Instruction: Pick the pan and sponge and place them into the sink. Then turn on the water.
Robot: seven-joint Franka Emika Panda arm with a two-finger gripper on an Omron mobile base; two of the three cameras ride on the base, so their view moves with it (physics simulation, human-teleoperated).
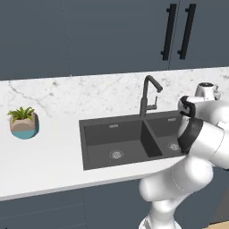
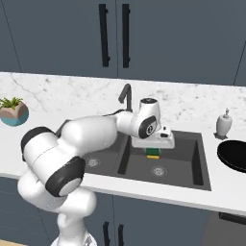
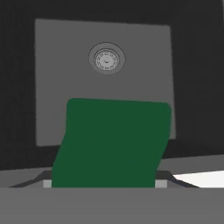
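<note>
A: Where is the gripper (image 2: 153,153) in the right base view?

B: Centre of the frame, above the sink's (image 2: 202,178) right basin. Its jaws are closed on the sponge (image 2: 153,153), whose green and yellow show just below the hand.

A: Does the hand view confirm the grip?

B: Yes. The sponge's dark green face (image 3: 111,144) fills the lower centre, held between the finger tips, with the basin floor and its round drain (image 3: 106,58) at upper centre beyond it.

A: Location of the pan (image 2: 234,154)?

B: At the right edge of the right base view, on the counter (image 2: 158,192) beside the sink, just below the white soap dispenser (image 2: 224,123).

A: And the faucet (image 1: 147,95)?

B: Upright behind the divider, centre of the left base view. A potted plant (image 1: 23,121) stands at centre left.
</note>
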